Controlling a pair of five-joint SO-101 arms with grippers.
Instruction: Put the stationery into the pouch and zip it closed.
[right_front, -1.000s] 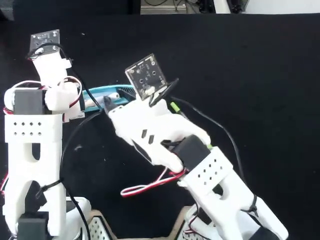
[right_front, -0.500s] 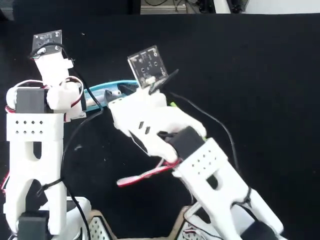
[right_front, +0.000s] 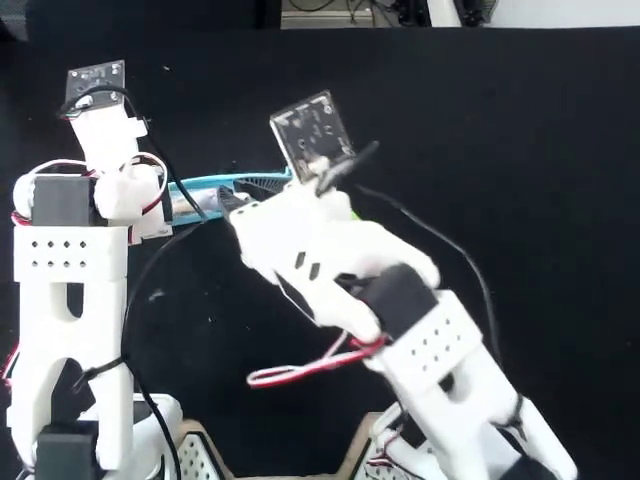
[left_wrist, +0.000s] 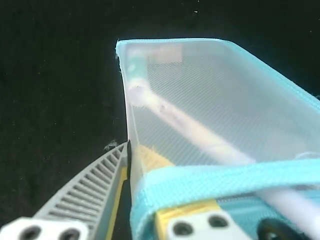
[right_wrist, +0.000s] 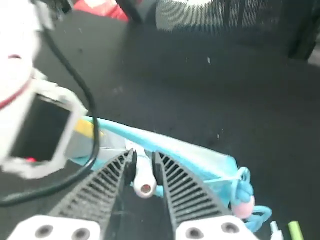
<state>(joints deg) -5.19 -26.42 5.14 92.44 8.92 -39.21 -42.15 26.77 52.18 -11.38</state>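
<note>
A translucent mesh pouch (right_front: 250, 182) with teal trim is held up above the black table between the two arms. My left gripper (left_wrist: 132, 155) is shut on the pouch's (left_wrist: 225, 100) near edge, by one corner; in the high view it (right_front: 165, 210) sits at the pouch's left end. A white pen (left_wrist: 190, 130) lies slanted inside the mesh. My right gripper (right_wrist: 142, 155) hangs over the pouch (right_wrist: 190, 152), shut on the white pen (right_wrist: 142, 182), whose end shows between the ribbed fingers. In the high view the right gripper (right_front: 232, 200) is at the pouch's middle.
A pink pompom zipper pull (right_wrist: 243, 207) on a teal cord lies at the pouch's far end. A green pen (right_wrist: 295, 231) lies just past it, partly under the right arm (right_front: 348, 212). The left arm's black motor and cable (right_wrist: 40, 130) stand close beside the right gripper.
The right arm has shifted a little to the right and farther back along the pouch. The left arm has hardly moved.
</note>
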